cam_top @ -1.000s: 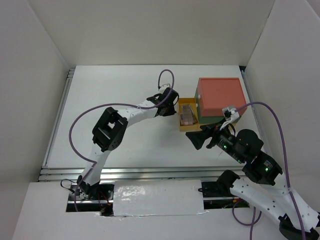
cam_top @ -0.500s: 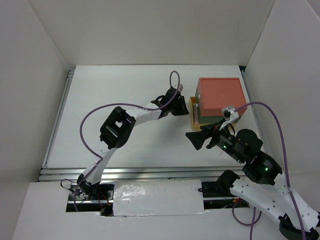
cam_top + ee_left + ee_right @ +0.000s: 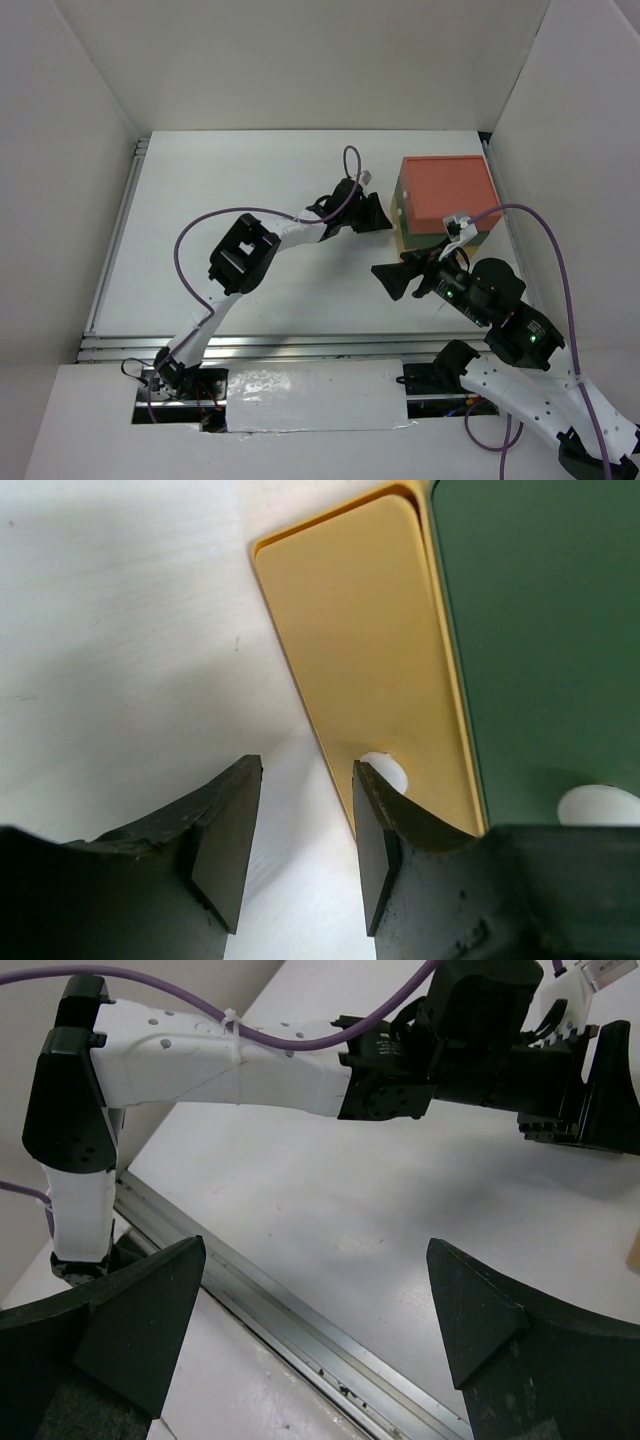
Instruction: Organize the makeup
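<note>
No makeup shows in any view; it is probably inside the drawer box [image 3: 445,195], whose yellow drawer [image 3: 370,650] sits pushed in. A crooked retreat could hook that drawer open or shove the box, since the left end effector [image 3: 305,772], fingers apart and empty, stands just at its front by the white knob [image 3: 385,772]. The right end effector [image 3: 315,1250] hovers nearby, also apart and empty.

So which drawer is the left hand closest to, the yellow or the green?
The yellow drawer: the left hand sits open right at its front. The green drawer lies beyond it, further off to the side.
</note>
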Controlling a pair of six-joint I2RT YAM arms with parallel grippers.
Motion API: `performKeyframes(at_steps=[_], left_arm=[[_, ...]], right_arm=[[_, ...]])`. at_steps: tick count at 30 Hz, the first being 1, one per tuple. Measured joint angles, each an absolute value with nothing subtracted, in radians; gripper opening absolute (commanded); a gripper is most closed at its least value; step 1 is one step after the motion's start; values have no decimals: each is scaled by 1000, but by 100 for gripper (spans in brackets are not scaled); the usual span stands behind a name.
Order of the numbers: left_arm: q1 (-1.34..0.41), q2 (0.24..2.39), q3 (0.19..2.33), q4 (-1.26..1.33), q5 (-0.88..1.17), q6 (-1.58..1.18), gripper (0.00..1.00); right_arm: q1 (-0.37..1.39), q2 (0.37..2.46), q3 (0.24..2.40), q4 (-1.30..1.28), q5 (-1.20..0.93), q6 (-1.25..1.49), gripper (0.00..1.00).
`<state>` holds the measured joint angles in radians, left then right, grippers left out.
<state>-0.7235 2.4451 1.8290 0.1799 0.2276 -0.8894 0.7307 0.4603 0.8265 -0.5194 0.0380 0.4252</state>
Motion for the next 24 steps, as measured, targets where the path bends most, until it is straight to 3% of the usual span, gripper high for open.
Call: performKeyframes(at_steps=[3,6,9,11,16,24], left_arm=[[-725,2444,1827,186,219,-899,56],[-721,2411,1779,158,159,-925,65],[-709,2271,1638,71,43,-950,93],[-686,2159,1549,-18,-47,-939,99],[-597,1790,1398,-286,-302,-895,99],[-557,1011,1198,-585,-608,-863,99]], right_arm=[[731,459,826,-522,38,425,100],[731,456,826,-526,40,426,100],[731,446,826,-533,73,435,100],[731,438,829,-546,112,449,100],[731,422,926,-656,238,484,100],[731,299,1129,-754,405,485,100]])
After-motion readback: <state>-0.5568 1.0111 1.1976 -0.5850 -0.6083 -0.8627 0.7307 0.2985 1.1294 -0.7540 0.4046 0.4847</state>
